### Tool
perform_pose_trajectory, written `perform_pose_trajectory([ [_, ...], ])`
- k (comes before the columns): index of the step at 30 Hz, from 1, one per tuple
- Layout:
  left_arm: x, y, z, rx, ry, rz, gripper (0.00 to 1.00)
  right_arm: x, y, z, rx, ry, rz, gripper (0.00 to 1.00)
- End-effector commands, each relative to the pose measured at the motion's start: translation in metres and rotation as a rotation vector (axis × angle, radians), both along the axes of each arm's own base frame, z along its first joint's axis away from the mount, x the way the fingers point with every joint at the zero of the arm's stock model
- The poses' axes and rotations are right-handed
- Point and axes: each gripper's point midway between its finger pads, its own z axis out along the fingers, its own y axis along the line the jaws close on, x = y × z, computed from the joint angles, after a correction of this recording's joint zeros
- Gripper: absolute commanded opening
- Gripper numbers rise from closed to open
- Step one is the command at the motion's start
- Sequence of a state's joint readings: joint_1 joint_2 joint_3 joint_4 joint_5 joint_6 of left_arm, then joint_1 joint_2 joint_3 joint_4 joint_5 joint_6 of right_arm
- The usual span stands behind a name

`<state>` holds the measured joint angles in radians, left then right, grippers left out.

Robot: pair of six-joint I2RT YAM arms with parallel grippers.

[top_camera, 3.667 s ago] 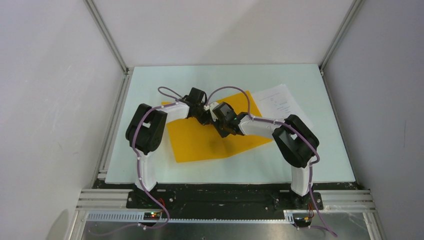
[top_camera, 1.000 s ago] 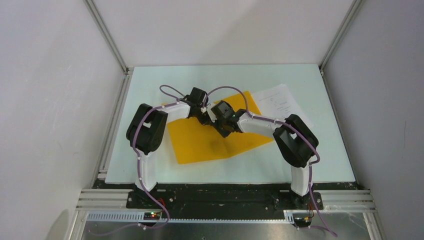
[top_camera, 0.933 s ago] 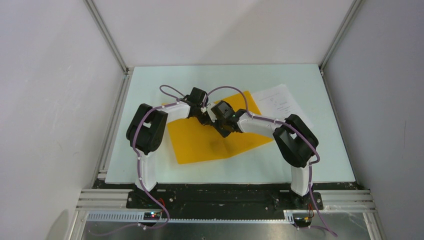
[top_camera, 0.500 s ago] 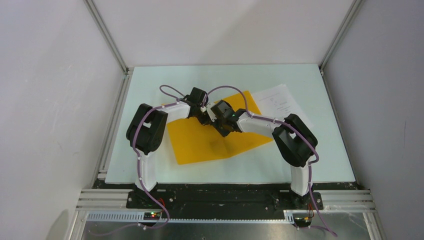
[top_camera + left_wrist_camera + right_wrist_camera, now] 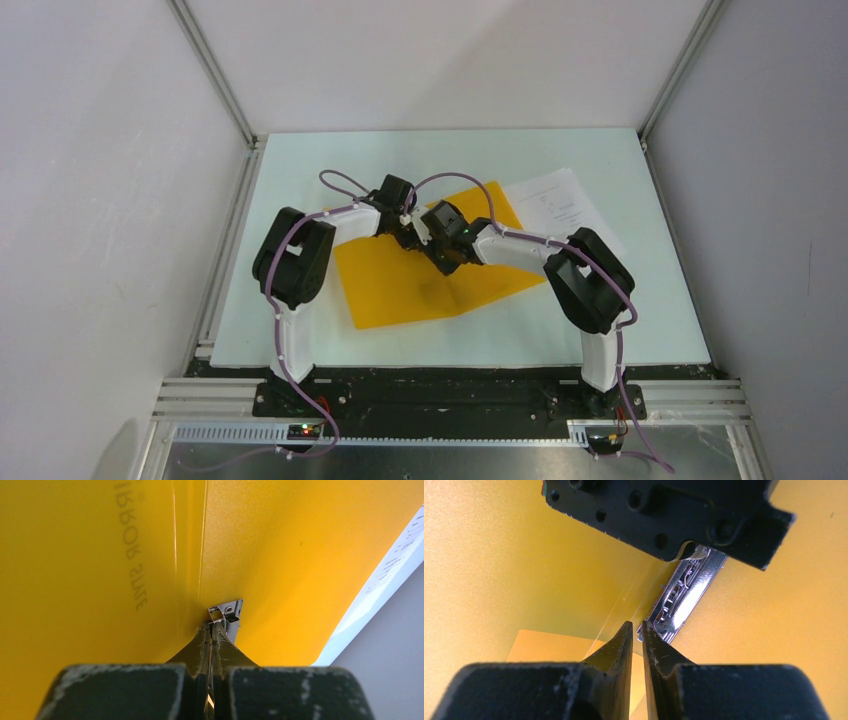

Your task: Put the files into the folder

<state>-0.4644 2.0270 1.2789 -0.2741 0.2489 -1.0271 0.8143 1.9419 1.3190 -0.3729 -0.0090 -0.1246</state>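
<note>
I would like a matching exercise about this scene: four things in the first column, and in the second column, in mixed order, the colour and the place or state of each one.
Column 1
1. folder
2. files
3. metal clip
4. left tool

Column 2
A. white with small print, at the folder's right edge
B. shiny silver, along the folder's inner spine
C. orange-yellow, lying open and flat
D. black, fingers together, tips at the clip's end

Pairs: 1-C, 2-A, 3-B, 4-D
</note>
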Motion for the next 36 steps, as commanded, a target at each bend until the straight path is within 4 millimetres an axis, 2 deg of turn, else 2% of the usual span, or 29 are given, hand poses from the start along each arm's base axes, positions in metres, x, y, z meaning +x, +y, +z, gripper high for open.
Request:
perform_pose_trajectory([
  [1, -0.033, 0.031, -0.052, 0.185, 0.135, -0.010, 0.00, -0.006, -0.007, -0.016, -0.053, 0.043, -0.006, 0.17],
  [6, -0.034, 0.031, -0.052, 0.184, 0.136, -0.010, 0.00, -0.005, -0.013, -0.016, -0.072, 0.033, -0.018, 0.16],
  [11, -0.034, 0.031, -0.053, 0.184, 0.138, -0.010, 0.00, 0.001, -0.001, 0.011, -0.004, -0.021, -0.023, 0.12],
  [13, -0.034, 0.031, -0.052, 0.183, 0.138, -0.011, 0.00, -0.001, 0.000, 0.015, 0.000, -0.023, -0.021, 0.13],
  [18, -0.033, 0.030, -0.052, 0.181, 0.138, -0.011, 0.00, -0.006, -0.004, 0.005, -0.028, -0.006, -0.017, 0.15],
  [23, -0.033, 0.030, -0.052, 0.183, 0.134, -0.013, 0.00, 0.004, -0.013, -0.002, -0.061, -0.027, -0.031, 0.16],
  [27, -0.033, 0.030, -0.052, 0.182, 0.133, -0.014, 0.00, 0.012, -0.016, 0.004, -0.056, -0.056, -0.046, 0.16],
  [36, -0.033, 0.029, -0.052, 0.181, 0.136, -0.015, 0.00, -0.005, -0.017, -0.011, -0.072, 0.017, -0.015, 0.16],
])
